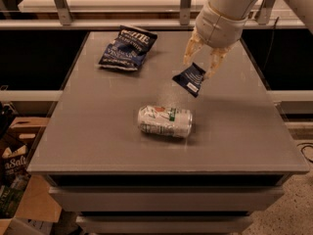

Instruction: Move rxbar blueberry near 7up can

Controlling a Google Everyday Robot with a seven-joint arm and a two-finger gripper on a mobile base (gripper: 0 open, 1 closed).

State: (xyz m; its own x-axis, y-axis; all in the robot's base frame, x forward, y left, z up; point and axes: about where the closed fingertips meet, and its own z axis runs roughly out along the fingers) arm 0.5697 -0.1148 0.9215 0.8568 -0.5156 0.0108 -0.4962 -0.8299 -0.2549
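Fingers [191,50] of the gripper [199,68] are letting go of the upper end of the rxbar blueberry [190,80]. The small navy wrapper hangs tilted between them, white label patch showing. From where I stand the gripper is over the table [98,131], toward its 1 o'clock side, on a pale arm coming in from the upper right. The 7up can [165,121] lies on its side near the table's middle. The bar is near it at about its 1 o'clock, apart from it. A dark blue chip bag [128,48] lies flat at the can's 11 o'clock, well apart from both.
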